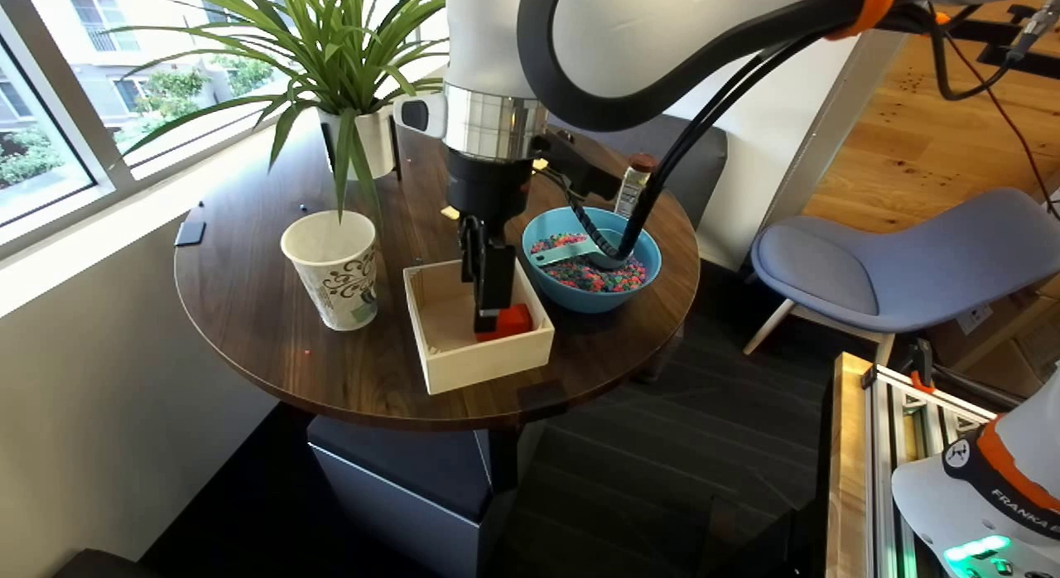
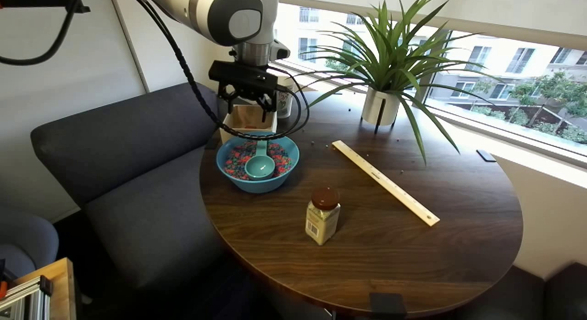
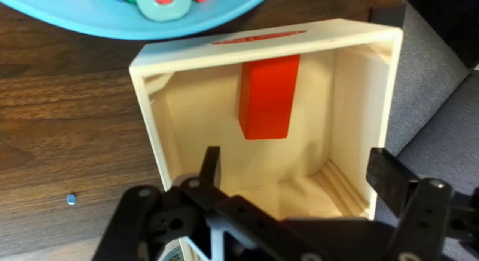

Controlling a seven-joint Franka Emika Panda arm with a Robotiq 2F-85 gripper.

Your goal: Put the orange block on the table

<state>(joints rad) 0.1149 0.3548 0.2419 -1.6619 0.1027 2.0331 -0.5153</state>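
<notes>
Orange-red oblong block is lying in the square pale-wood box; black two-fingered gripper is hanging w/ jaws apart, gripping nothing. Pre-grasp step, I'm guessing: it's prob. needing to line up on block, pinch, lift to round dark-brown wooden table.

My arm was white, with a silver band, a thick black cable under an orange strap, and a base lettered FRANKA above green lights. I saw round screws on my black gripper.
</notes>
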